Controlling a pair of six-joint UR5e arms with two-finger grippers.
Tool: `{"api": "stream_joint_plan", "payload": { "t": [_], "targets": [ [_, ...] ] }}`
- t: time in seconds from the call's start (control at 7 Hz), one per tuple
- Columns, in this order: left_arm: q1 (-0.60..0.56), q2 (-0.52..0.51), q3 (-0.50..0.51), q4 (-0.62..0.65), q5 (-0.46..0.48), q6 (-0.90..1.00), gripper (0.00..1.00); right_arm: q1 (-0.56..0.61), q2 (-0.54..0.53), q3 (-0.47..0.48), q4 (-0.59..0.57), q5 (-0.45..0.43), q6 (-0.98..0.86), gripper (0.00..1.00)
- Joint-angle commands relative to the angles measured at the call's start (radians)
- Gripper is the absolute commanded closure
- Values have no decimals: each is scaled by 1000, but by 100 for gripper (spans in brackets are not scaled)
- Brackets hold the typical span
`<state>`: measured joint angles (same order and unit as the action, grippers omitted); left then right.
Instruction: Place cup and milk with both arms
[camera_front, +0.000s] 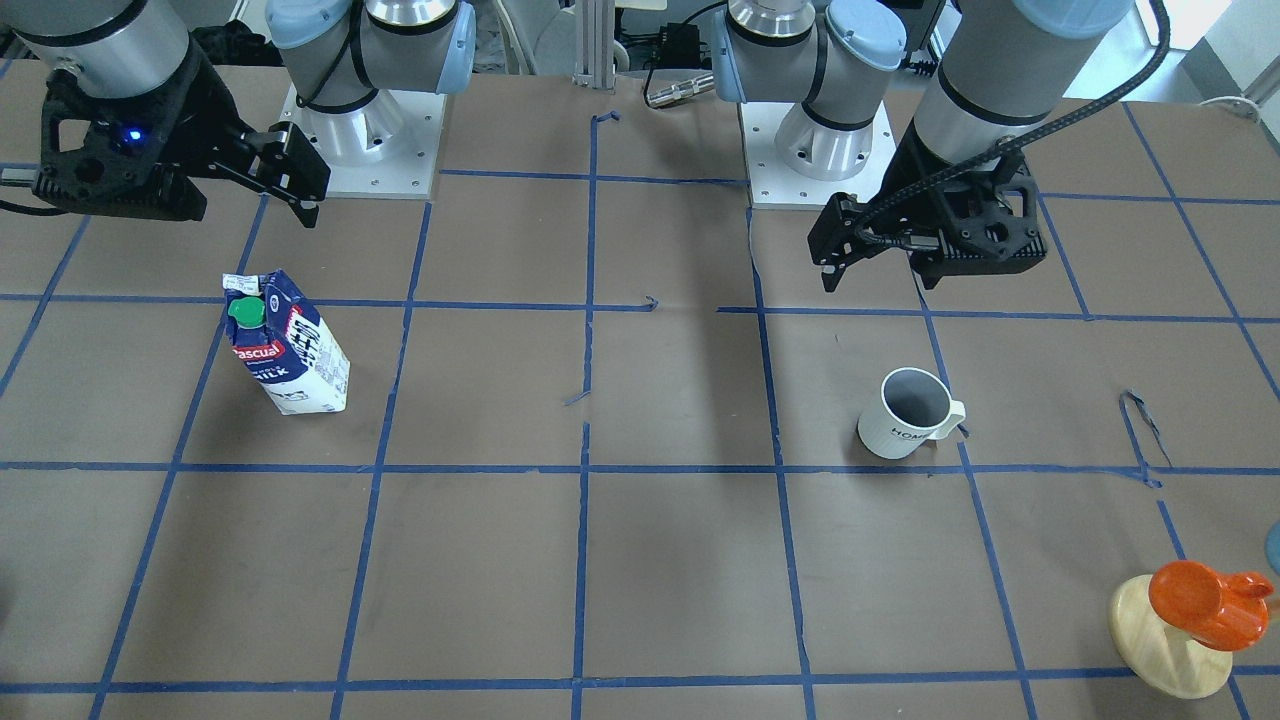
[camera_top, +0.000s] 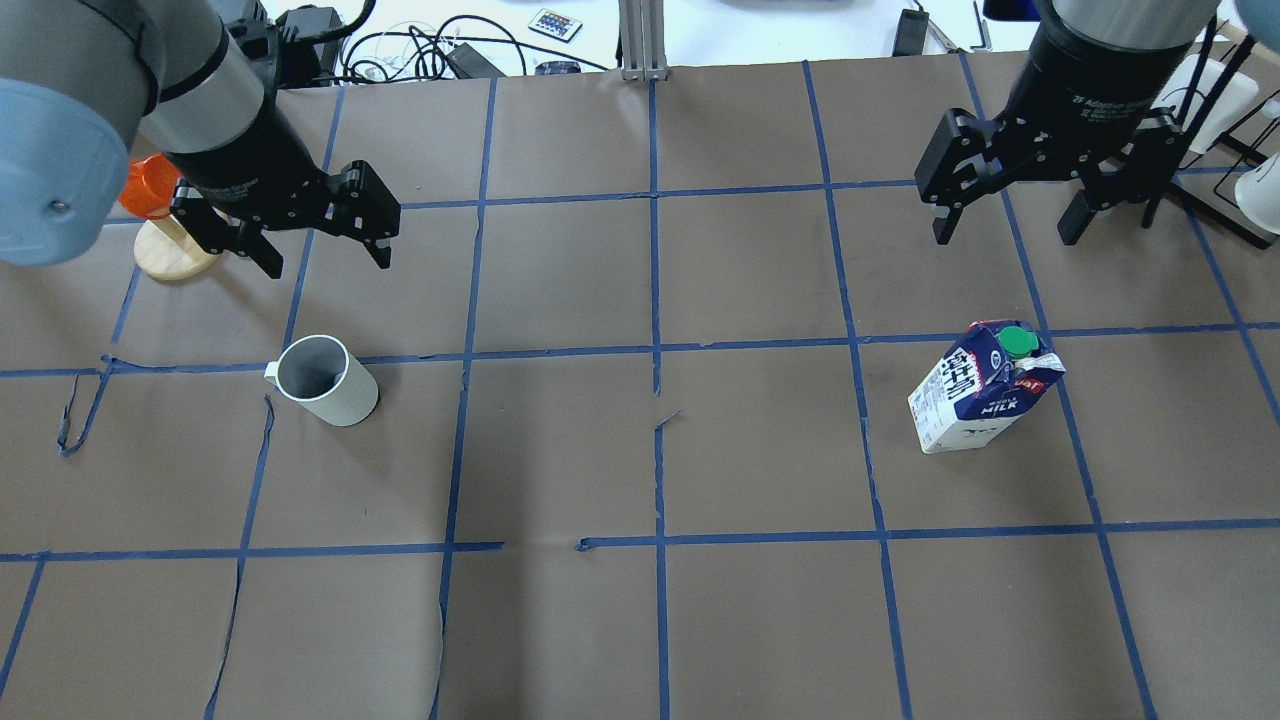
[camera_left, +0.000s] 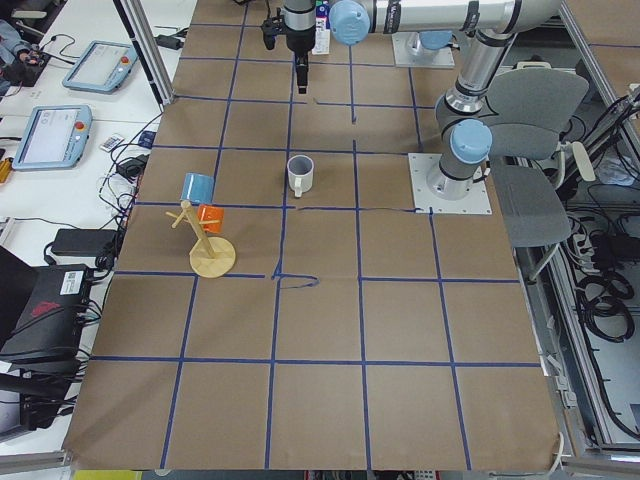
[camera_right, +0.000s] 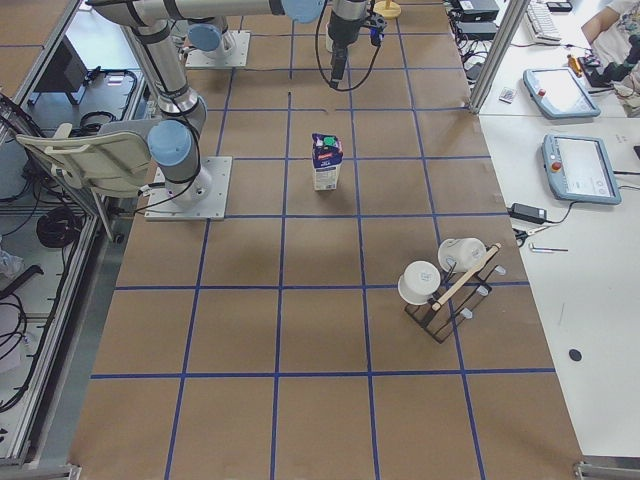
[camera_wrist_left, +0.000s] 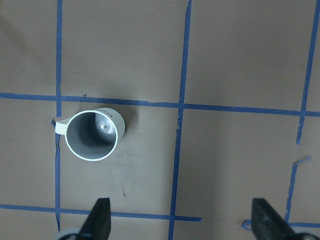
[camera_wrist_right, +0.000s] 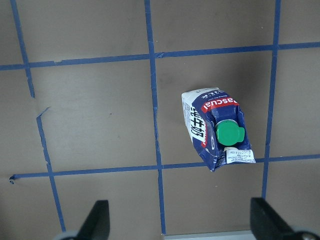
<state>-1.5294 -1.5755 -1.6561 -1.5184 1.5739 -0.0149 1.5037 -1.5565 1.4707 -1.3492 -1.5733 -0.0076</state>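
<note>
The white cup stands upright on the brown table, also in the overhead view, with its handle toward the table's left end. My left gripper is open and empty, raised above the table just beyond the cup; in the left wrist view the cup lies ahead of the spread fingers. The blue and white milk carton stands upright with its green cap on top, also in the front view. My right gripper is open and empty, raised beyond the carton.
An orange cup on a wooden stand sits near the table's left end, close behind my left gripper in the overhead view. A dark rack with white mugs stands at the right end. Blue tape lines grid the table.
</note>
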Motion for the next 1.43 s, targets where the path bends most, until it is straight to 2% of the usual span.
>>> {"api": "stream_joint_plan", "payload": {
  "t": [0.0,0.14,0.29,0.43,0.71,0.86,1.0,1.14,1.29],
  "targets": [
    [46,-40,-173,161,35,99,0,-14,0,16,-4,-4,-37,0],
    [116,-56,-277,287,37,175,0,-34,4,35,-16,-57,-69,0],
    [150,-92,-363,448,43,232,0,-80,4,63,-37,-59,-147,0],
    [152,-128,-399,521,44,265,0,-118,6,118,-106,-51,-216,0],
    [152,-162,-396,553,44,265,1,-128,3,256,-258,-51,-250,0],
    [150,-172,-396,558,43,265,42,-128,7,290,-295,-48,-252,0],
    [150,-169,-392,558,43,266,99,-128,12,337,-329,-48,-252,0],
    [147,-169,-393,560,43,265,100,-128,16,379,-399,-50,-252,0],
    [144,-167,-392,581,43,266,100,-128,23,402,-413,-50,-252,0]
  ]
}}
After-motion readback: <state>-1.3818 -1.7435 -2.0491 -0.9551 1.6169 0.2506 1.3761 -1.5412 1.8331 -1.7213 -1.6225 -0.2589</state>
